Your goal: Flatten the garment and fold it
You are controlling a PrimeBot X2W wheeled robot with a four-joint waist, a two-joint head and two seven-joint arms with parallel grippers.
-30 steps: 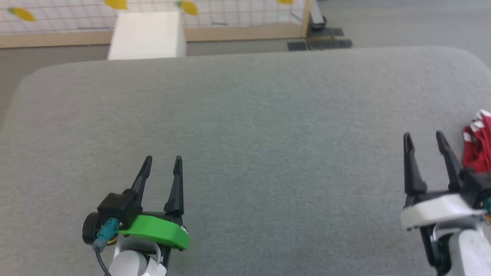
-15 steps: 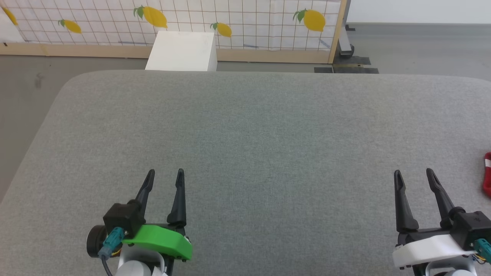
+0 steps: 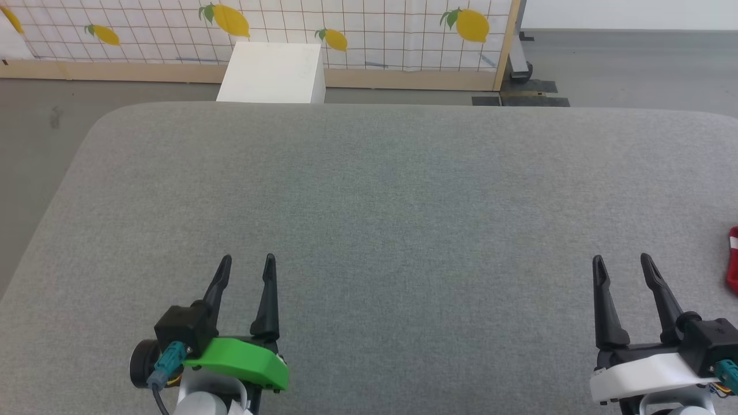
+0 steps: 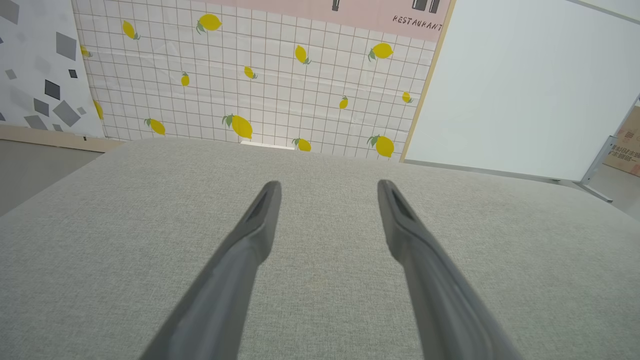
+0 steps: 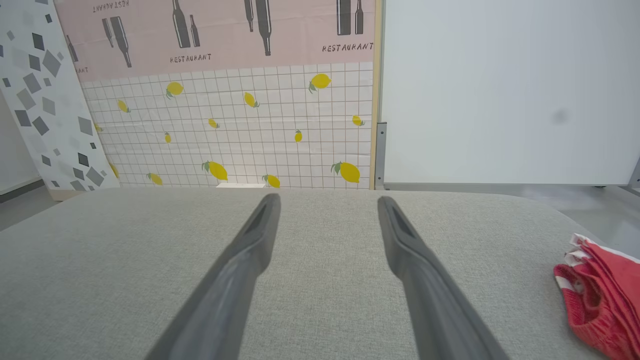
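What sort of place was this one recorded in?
Probably a staged test room rather than a home: a lemon-print backdrop panel, a pink RESTAURANT poster above it, and a grey padded table bearing the garment.

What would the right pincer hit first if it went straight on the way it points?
Probably nothing close: the open right pincer points across bare grey cushion toward the lemon panel beyond its far edge. The shorts lie off to its right, out of line. Its height above the cushion is unclear.

Head cam aim higher; garment (image 3: 733,260) at rt edge.
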